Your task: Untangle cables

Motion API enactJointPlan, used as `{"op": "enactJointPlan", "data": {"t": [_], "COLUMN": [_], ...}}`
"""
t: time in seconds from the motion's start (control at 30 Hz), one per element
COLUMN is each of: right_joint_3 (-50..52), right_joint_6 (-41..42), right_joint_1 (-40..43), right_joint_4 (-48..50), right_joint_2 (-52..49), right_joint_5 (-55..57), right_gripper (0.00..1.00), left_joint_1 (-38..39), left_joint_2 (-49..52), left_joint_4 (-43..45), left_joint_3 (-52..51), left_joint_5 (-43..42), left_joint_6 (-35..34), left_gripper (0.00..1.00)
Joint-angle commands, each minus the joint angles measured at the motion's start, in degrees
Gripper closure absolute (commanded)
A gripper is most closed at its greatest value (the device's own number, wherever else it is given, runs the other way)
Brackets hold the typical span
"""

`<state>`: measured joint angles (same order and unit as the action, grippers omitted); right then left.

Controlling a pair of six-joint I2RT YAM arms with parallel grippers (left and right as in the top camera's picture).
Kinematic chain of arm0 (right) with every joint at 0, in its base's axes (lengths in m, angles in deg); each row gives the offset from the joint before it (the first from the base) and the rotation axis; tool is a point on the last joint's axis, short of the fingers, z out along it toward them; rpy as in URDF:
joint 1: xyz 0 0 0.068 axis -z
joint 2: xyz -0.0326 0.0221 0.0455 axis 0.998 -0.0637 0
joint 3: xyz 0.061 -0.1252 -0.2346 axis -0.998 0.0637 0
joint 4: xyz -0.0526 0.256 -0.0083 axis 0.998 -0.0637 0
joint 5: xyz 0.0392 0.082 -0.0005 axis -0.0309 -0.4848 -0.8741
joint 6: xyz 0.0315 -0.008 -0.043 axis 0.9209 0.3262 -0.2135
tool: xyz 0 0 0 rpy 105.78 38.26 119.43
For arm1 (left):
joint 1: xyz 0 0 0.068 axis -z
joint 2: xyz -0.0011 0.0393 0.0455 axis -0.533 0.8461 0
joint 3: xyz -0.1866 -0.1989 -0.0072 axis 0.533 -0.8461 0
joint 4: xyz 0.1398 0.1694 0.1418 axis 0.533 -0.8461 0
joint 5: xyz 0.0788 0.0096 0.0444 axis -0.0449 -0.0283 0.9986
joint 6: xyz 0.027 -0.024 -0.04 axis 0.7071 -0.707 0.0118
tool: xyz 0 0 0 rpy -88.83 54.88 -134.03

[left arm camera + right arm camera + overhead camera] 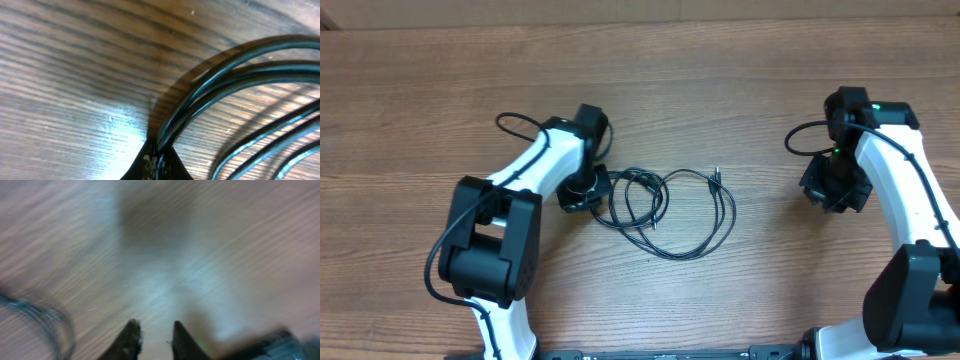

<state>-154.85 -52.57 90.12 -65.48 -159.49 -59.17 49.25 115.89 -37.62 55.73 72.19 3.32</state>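
The cables [665, 210] are thin black cords looped in a loose bundle on the wooden table [720, 80], with a silver-tipped plug end [717, 176] pointing up. My left gripper [590, 190] sits at the bundle's left edge. In the left wrist view several black strands [225, 80] run into the pinched fingertips [156, 155], so it is shut on the cables. My right gripper [835, 190] hovers over bare wood well right of the bundle. Its fingers [154, 330] stand apart with nothing between them. A blurred cord loop [45, 317] shows at the left of the right wrist view.
The thicker black arm wires loop near each wrist [515, 122] [805, 135]. Bare wood lies between the bundle and the right arm and along the far side of the table.
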Motion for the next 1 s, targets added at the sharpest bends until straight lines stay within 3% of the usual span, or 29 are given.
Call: {"op": "enactJointPlan", "data": {"t": [0.0, 0.07, 0.17, 0.3, 0.33, 0.47, 0.77, 0.97], "right_joint_3": [-0.63, -0.63, -0.63, -0.61, -0.61, -0.61, -0.15, 4.20], "right_joint_6": [-18.05, -27.45, -27.43, -17.51, -9.29, 0.13, 1.09, 4.33], "right_joint_1": [-1.92, -4.42, -8.94, -12.85, -14.05, -15.13, -17.70, -17.92], "right_joint_4": [4.63, 7.21, 11.19, 16.09, 17.31, 17.16, 15.41, 18.40], "right_joint_2": [1.40, 1.40, 1.29, 0.46, -0.66, -4.24, -9.62, -9.68], "right_joint_5": [-21.62, -32.24, -33.09, -31.71, -29.38, -28.44, -28.65, -22.75], "right_gripper": [0.75, 0.70, 0.71, 0.69, 0.62, 0.53, 0.55, 0.56], "left_joint_1": [1.51, 3.17, 4.87, 5.73, 5.77, 5.62, 5.86, 5.88], "left_joint_2": [-1.20, -1.20, -1.20, -1.20, -1.20, -1.20, -1.20, -1.20], "left_joint_4": [2.49, 4.57, 4.98, 6.36, 6.93, 7.48, 7.61, 7.30], "left_joint_3": [-0.72, -0.72, -0.72, -0.72, -0.72, -0.72, -0.74, -0.74], "left_joint_5": [-9.29, -11.63, -12.17, -18.01, -19.76, -19.87, -19.43, -19.45], "left_joint_6": [5.66, 9.97, 12.79, 19.06, 19.96, 19.50, 19.52, 19.52], "left_gripper": [0.96, 0.96, 0.96, 0.96, 0.96, 0.96, 0.96, 0.96]}}
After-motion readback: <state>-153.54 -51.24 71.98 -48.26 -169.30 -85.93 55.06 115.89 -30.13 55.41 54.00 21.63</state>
